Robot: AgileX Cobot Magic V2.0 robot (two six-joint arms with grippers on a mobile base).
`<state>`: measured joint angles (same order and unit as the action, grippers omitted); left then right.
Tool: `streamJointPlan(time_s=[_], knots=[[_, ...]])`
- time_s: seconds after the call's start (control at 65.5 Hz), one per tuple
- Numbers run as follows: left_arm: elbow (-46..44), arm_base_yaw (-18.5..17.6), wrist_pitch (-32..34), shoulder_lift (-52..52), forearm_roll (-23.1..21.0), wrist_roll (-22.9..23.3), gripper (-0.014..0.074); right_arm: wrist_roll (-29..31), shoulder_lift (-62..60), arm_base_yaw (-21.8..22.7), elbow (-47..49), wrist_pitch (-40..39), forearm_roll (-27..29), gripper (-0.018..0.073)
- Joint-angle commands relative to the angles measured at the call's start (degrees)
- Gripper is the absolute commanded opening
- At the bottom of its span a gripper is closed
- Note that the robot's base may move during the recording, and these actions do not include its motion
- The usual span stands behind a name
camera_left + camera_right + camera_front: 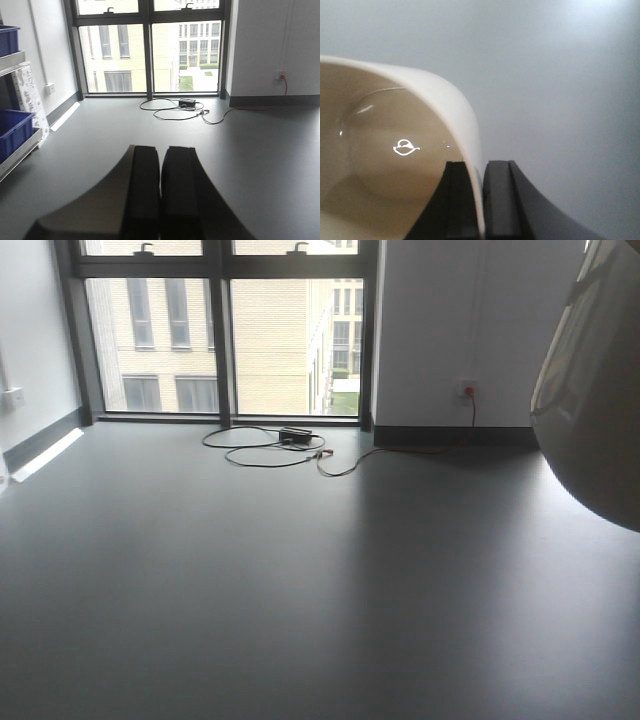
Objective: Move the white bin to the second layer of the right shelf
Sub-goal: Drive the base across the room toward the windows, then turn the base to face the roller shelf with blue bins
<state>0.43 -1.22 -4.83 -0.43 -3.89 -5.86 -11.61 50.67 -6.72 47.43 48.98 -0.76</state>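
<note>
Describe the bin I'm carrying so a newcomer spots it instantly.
In the right wrist view, the right gripper pinches a thin wall. That is the white bin: glossy, cream and round-cornered, unlike the blue crates in the left wrist view.

You have a glossy cream-white plastic tub (445, 100), plain and unpatterned, its inside shading to beige. The left gripper (160, 155) and right gripper (482, 167) are matte black. The plastic storage crates (12, 130) are deep blue, the smooth floor (300, 590) flat grey, and the thin wall cable (473, 412) looks red.
</note>
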Motion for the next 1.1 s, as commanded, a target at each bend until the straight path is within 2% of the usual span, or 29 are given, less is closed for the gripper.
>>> streamJointPlan(time_s=[0.0, 1.084], knots=[[2.11, 0.12, 4.83, -0.91, -0.35, 0.15, 0.0085, 0.22, -0.49, 0.27, 1.68, -3.72, -0.37, 0.0057], [2.11, 0.12, 4.83, -0.91, -0.35, 0.15, 0.0085, 0.22, -0.49, 0.27, 1.68, -3.72, -0.37, 0.0057]])
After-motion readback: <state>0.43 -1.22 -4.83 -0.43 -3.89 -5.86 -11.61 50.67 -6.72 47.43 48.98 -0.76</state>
